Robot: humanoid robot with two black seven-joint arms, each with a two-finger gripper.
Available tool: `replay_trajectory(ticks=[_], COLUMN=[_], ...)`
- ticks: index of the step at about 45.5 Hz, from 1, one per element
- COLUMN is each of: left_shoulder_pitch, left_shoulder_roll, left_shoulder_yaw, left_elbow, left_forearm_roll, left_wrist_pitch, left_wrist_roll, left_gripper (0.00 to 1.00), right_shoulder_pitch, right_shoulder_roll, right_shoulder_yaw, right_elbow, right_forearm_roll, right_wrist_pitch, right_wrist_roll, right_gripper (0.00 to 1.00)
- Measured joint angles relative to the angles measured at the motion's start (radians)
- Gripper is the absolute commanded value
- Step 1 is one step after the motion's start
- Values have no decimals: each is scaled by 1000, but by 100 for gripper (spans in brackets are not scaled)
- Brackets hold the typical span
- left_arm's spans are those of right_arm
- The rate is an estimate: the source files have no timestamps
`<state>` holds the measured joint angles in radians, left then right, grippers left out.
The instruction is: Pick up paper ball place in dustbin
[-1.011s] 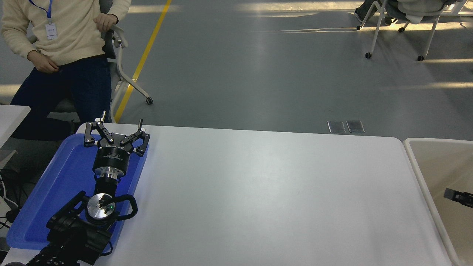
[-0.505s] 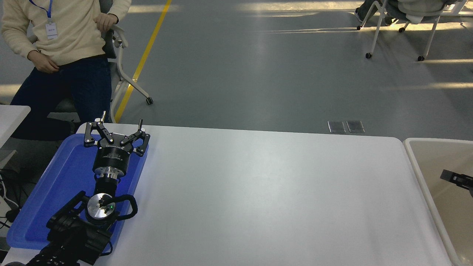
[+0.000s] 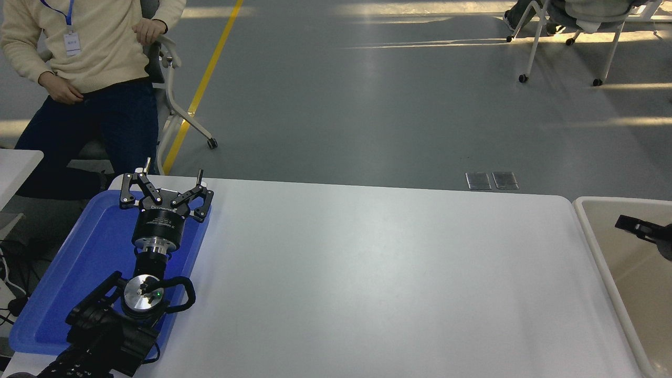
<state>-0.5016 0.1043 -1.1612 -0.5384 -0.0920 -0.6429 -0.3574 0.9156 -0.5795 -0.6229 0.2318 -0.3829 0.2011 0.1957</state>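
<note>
The paper ball is not in view. The cream dustbin (image 3: pixel 619 200) stands just off the table's right end, and only part of its smooth inner wall shows. A black tip of my right gripper (image 3: pixel 637 227) reaches in from the right edge, above the dustbin's inside. Too little of it shows to tell its state, and no paper is seen on it. My left gripper (image 3: pixel 172 173) is parked at the lower left over the blue tray (image 3: pixel 79 262), open and holding nothing.
A person in a cream sweater (image 3: pixel 89 42) sits on a chair beyond the table's far left corner. The white table (image 3: pixel 378 273) spans the middle. A second white table corner (image 3: pixel 16 163) shows at the left edge.
My right gripper's tip has moved farther from the camera and slightly left over the dustbin. The left arm has not moved.
</note>
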Motion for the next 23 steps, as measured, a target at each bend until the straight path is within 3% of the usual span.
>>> replay_trajectory(ticks=[23], left_shoulder_pitch=[0], left_shoulder_roll=[0], left_shoulder_yaw=[0], left_elbow=[0], left_forearm_roll=[0], left_wrist_pitch=[1], left_wrist_roll=[0], left_gripper=[100], right_shoulder_pitch=[76], right_shoulder_roll=[-25], right_shoulder_yaw=[441], right_elbow=[113], right_forearm_roll=[16], right_wrist_pitch=[-10], right_wrist_roll=[-5], right_gripper=[100])
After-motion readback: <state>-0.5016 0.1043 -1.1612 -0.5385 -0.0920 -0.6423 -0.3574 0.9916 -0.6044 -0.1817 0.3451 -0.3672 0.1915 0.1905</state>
